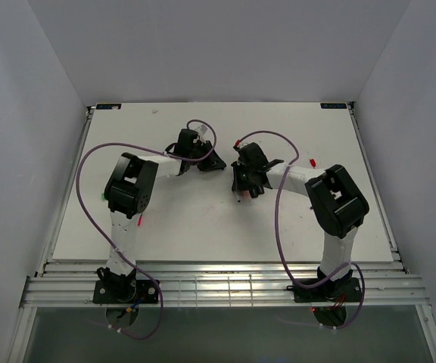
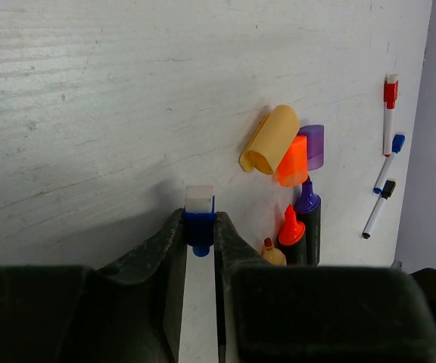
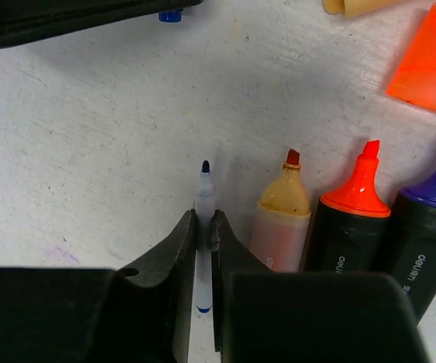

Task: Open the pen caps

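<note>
Near the middle of the white table [image 1: 203, 227] my two grippers sit close together, the left one a little farther back and to the left of the right one. My left gripper [image 2: 199, 215] is pinched almost fully closed on a blue cap [image 2: 200, 227] with a white end. The cap stands out from between the fingertips, off its pen. My right gripper [image 3: 203, 218] is squeezed nearly together as well, on a thin white pen [image 3: 204, 198] whose dark blue tip is bare and pokes out past the fingers. Cap and pen are apart, one in each gripper.

Just beside the held pen, three stubby highlighters lie side by side, all uncapped: a yellow highlighter [image 3: 280, 223], an orange highlighter [image 3: 353, 219] and a purple highlighter [image 3: 430, 227]. The last two have black barrels. Beyond their tips, three loose caps in matching colours lie on the table. A yellow-orange cap [image 2: 271, 138] has its open mouth toward my left wrist camera, an orange cap [image 2: 294, 162] touches it, and a purple cap [image 2: 313, 144] sits partly behind the orange one.

Well apart from that cluster, three thin capped pens [image 2: 387, 128] lie on the table. One wears a red cap [image 2: 390, 92], one a second blue cap [image 2: 397, 142] and one a black cap [image 2: 387, 189]. From above, a small spot of red shows on the table, to the right of my right gripper.
</note>
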`<state>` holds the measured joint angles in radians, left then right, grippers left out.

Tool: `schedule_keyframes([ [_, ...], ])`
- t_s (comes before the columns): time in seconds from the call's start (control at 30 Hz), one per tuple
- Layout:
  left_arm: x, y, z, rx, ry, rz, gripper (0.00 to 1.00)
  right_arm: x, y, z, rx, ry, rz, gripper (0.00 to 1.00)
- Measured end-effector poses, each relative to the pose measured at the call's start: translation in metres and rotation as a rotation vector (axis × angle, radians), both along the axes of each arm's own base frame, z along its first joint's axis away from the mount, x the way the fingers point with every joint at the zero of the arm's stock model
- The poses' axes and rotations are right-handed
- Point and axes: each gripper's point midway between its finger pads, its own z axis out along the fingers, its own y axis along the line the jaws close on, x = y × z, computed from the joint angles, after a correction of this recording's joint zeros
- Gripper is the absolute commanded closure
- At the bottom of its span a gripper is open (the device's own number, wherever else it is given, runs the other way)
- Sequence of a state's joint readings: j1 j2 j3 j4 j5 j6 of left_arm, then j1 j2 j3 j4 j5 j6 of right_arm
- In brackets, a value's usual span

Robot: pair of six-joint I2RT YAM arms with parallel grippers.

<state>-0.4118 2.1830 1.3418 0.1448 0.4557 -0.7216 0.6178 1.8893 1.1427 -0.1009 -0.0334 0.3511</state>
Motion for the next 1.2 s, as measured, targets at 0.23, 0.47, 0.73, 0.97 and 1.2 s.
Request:
schedule_keyframes([
  [0.23, 0.002, -0.001, 0.0, 0.002, 0.002, 0.0, 1.0, 0.002, 0.001, 0.001, -0.017, 0.003, -0.005, 0.72],
  [0.47, 0.001, -0.001, 0.0, 0.004, 0.003, -0.001, 1.0, 0.006, -0.002, 0.004, -0.045, -0.007, -0.016, 0.52],
  [0.73, 0.0, -0.001, 0.0, 0.005, 0.007, -0.005, 1.0, 0.008, -0.004, 0.011, -0.055, -0.019, -0.021, 0.51],
  [0.97, 0.001, -0.008, 0.003, -0.001, 0.005, -0.018, 0.96, 0.014, 0.0, 0.069, 0.025, -0.127, -0.022, 0.5],
  [1.2, 0.006, -0.021, 0.0, -0.019, 0.004, -0.05, 0.83, 0.027, -0.03, 0.137, 0.102, -0.269, -0.11, 0.49],
])
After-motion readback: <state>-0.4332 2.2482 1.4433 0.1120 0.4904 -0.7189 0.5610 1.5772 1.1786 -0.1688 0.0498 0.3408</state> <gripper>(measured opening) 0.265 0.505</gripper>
